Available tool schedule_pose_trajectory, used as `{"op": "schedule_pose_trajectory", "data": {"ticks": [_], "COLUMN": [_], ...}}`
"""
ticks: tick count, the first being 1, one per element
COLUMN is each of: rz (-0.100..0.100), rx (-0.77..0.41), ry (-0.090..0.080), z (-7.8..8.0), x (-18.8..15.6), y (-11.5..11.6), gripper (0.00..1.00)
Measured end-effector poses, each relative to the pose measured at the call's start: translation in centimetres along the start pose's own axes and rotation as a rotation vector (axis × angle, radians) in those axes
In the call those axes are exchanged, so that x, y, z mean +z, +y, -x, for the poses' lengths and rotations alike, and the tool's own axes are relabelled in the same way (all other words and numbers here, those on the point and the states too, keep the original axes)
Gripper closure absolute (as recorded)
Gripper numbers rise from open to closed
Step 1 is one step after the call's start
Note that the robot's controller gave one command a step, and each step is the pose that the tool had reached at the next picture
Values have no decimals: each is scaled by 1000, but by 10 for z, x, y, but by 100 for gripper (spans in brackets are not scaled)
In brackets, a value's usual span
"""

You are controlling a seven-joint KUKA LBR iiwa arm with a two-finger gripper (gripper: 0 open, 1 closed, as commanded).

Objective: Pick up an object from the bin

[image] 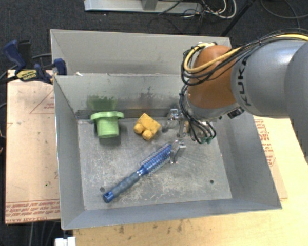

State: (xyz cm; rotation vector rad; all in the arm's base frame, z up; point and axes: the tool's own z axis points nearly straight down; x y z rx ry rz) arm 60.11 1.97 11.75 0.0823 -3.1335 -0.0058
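My gripper (pixel 176 134) hangs below the orange wrist cover in the right middle of the bin, open. One fingertip (pixel 177 151) is down by the upper right end of a blue ribbed brush-like tool (pixel 143 169), which lies slanted towards the bin's front left. The other fingertip (pixel 173 116) is near the back wall. Nothing is between the fingers. A small yellow block-like toy (pixel 147 125) lies just left of the gripper.
A green cup-shaped piece with a wide rim (pixel 108 124) stands at the back left by the wall. The arm and its cables reach in from the right and cover the bin's back right corner.
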Motion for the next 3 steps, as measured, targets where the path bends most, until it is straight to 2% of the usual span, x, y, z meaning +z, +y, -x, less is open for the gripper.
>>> {"op": "schedule_pose_trajectory", "data": {"ticks": [1, 2, 3], "rz": [-6, -4, -5], "rx": [-183, -184, -225], "ry": [-21, -22, -17], "z": [-52, -51, -41], "x": [43, 41, -125], "y": [48, 50, 55], "gripper": [0, 100, 100]}}
